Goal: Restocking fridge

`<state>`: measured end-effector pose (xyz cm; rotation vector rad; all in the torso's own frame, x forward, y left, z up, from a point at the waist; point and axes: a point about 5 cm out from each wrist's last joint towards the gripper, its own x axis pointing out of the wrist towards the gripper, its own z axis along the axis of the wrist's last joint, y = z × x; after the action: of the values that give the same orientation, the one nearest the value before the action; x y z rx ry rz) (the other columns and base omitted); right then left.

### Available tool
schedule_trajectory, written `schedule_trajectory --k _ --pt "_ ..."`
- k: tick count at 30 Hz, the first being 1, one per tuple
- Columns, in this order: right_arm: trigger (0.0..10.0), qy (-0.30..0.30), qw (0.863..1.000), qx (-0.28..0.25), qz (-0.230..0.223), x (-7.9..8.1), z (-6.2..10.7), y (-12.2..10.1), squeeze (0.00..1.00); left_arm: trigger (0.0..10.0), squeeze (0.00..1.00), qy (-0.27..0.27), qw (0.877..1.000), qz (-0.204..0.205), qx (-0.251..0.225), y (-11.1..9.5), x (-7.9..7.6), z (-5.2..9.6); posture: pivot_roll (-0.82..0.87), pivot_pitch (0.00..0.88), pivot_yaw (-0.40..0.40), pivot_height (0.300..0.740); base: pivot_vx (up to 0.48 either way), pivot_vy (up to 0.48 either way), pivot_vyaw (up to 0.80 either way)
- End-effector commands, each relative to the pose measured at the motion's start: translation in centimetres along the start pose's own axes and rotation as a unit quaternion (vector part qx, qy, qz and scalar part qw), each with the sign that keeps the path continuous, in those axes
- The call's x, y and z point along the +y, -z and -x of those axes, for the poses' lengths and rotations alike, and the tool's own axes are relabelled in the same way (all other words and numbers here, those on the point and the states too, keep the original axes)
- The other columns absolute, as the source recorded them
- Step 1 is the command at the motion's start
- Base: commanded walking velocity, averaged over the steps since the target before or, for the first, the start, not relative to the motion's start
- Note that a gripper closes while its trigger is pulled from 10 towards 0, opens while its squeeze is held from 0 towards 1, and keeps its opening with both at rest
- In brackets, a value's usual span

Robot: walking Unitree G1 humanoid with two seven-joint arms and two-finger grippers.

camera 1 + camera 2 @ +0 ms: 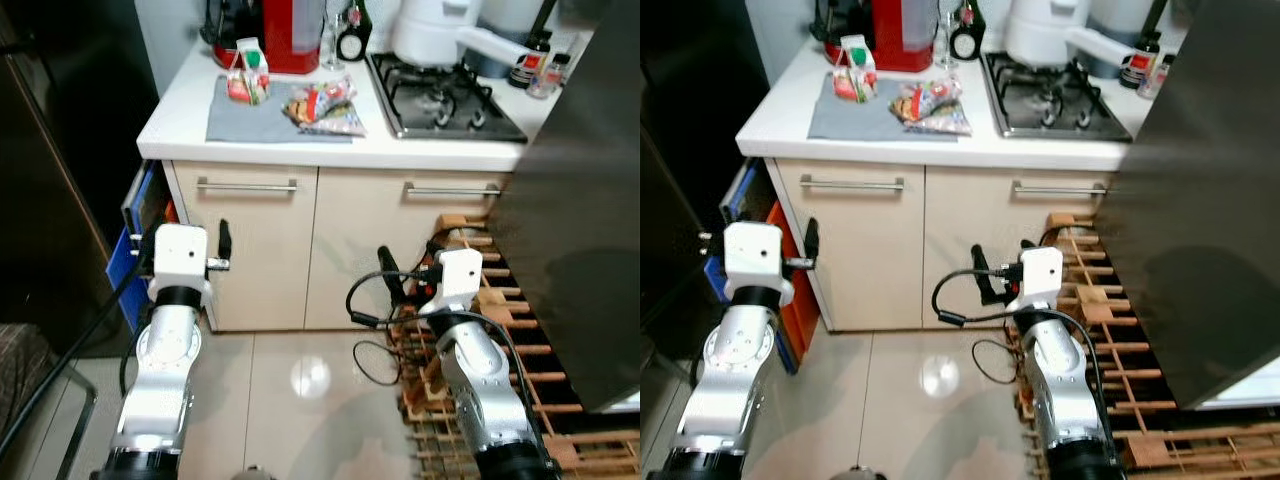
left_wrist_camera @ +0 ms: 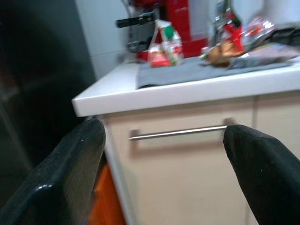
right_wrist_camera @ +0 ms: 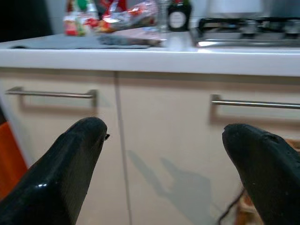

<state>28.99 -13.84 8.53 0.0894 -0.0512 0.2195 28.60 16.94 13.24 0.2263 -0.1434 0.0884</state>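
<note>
On the white counter (image 1: 180, 115) lies a grey mat (image 1: 250, 120). A small red, green and white carton (image 1: 248, 72) stands on it, beside a clear bag of packaged food (image 1: 325, 108). Both arms are raised in front of the cream cabinet doors, about level with the counter top. My left gripper (image 2: 164, 136) is open with nothing between its fingers, in front of the left door. My right gripper (image 3: 164, 136) is also open and holds nothing, in front of the right door.
A gas hob (image 1: 445, 100), a white appliance (image 1: 430, 30) and a red appliance (image 1: 290, 35) stand at the counter's back. A large dark door (image 1: 580, 230) stands close on the right above a wooden slatted rack (image 1: 500, 330). Blue and orange bins (image 1: 135, 240) sit left of the cabinet.
</note>
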Motion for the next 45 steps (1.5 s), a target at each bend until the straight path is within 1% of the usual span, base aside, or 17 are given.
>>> schedule_trajectory --k 1,3,5,11,13,15,16,17,18,21,25,29,31,34,35,38,45 --pt "10.0 0.001 1.000 -0.014 0.000 0.1 -0.7 -0.6 0.00 10.0 0.00 0.013 1.000 0.016 0.002 0.1 -0.7 -0.2 0.01 0.000 -0.046 0.740 0.000 0.000 0.00" --pt "10.0 0.001 1.000 -0.012 0.003 0.0 -0.7 -0.5 0.00 10.0 0.00 0.011 1.000 0.021 0.007 0.3 -0.7 -0.2 0.01 0.000 -0.049 0.740 0.000 0.000 0.00" --pt "10.0 0.014 1.000 -0.003 0.005 -0.5 -0.8 -0.2 0.00 10.0 0.00 0.009 0.999 0.028 0.019 0.7 -0.8 -0.2 0.02 0.000 -0.054 0.740 0.000 0.000 0.00" --pt "10.0 0.016 1.000 -0.007 0.011 -0.8 -0.9 -0.6 0.00 10.0 0.00 0.022 0.999 0.025 0.016 0.6 -0.7 0.3 0.02 0.000 -0.038 0.740 0.000 0.000 0.24" --pt "10.0 0.018 1.000 -0.009 0.014 -0.8 -0.9 -0.6 0.00 10.0 0.00 0.027 0.999 0.028 0.005 0.3 -0.5 0.3 0.02 0.000 -0.033 0.740 0.000 0.000 0.00" --pt "10.0 0.018 1.000 -0.010 0.014 -0.7 -0.8 -0.6 0.00 10.0 0.00 0.005 0.999 0.035 -0.005 -0.3 0.4 0.0 0.01 0.000 -0.027 0.740 0.234 0.000 0.00" --pt "10.0 0.012 1.000 -0.012 0.012 -0.5 -0.8 -0.6 0.00 10.0 0.00 -0.020 0.999 0.034 -0.020 -1.0 1.0 -0.5 0.01 0.000 -0.026 0.740 0.472 0.000 0.00" --pt "10.0 0.004 1.000 -0.013 0.010 -0.4 -0.9 -0.6 0.00 10.0 0.00 -0.024 0.999 0.032 -0.031 -1.4 1.1 -0.6 0.01 0.000 -0.026 0.740 0.472 0.000 0.00" --pt "10.0 -0.003 1.000 -0.017 0.012 -0.2 -0.9 -0.7 0.00 10.0 0.00 -0.022 0.998 0.030 -0.042 -1.9 1.0 -0.8 0.01 0.000 -0.026 0.740 0.469 0.000 0.00" --pt "10.0 -0.014 1.000 -0.023 0.015 0.0 -1.0 -0.9 0.00 10.0 0.00 -0.016 0.998 0.030 -0.049 -2.2 0.7 -0.8 0.00 0.000 -0.030 0.740 0.466 0.000 0.00" --pt "10.0 -0.022 0.999 -0.032 0.022 0.3 -1.2 -1.5 0.00 10.0 0.00 -0.009 0.998 0.035 -0.051 -2.4 0.2 -0.6 0.01 0.000 -0.034 0.740 0.465 0.000 0.78" --pt "10.0 -0.033 0.998 -0.041 0.027 0.6 -1.4 -1.9 0.00 10.0 0.00 0.003 0.997 0.031 -0.068 -3.0 0.0 -0.5 0.01 0.000 -0.034 0.740 0.461 0.000 0.64" --pt "10.0 -0.035 0.998 -0.046 0.030 0.7 -1.5 -2.1 0.00 10.0 0.00 0.014 0.996 0.025 -0.082 -3.5 -0.2 -0.7 0.01 0.000 -0.033 0.740 0.461 0.000 0.00" --pt "10.0 -0.033 0.997 -0.060 0.028 0.9 -1.8 -2.6 0.00 10.0 0.00 0.044 0.993 0.018 -0.111 -5.0 -0.6 -1.5 0.01 0.000 -0.026 0.740 0.463 0.000 0.00" --pt "10.0 -0.033 0.997 -0.060 0.028 0.9 -1.8 -2.6 0.00 10.0 0.00 0.044 0.993 0.018 -0.111 -5.0 -0.6 -1.5 0.01 0.000 -0.026 0.740 0.465 0.000 0.00" --pt "10.0 -0.028 0.997 -0.068 0.031 0.9 -1.9 -3.0 0.00 10.0 0.00 0.061 0.989 0.014 -0.132 -6.2 -0.8 -2.1 0.01 0.000 -0.023 0.740 0.463 0.000 0.00" --pt "10.0 -0.016 0.996 -0.080 0.035 0.7 -1.9 -3.4 0.00 10.0 0.00 0.070 0.987 0.020 -0.141 -7.0 -0.7 -3.0 0.00 0.000 -0.021 0.740 0.461 0.000 -0.42"
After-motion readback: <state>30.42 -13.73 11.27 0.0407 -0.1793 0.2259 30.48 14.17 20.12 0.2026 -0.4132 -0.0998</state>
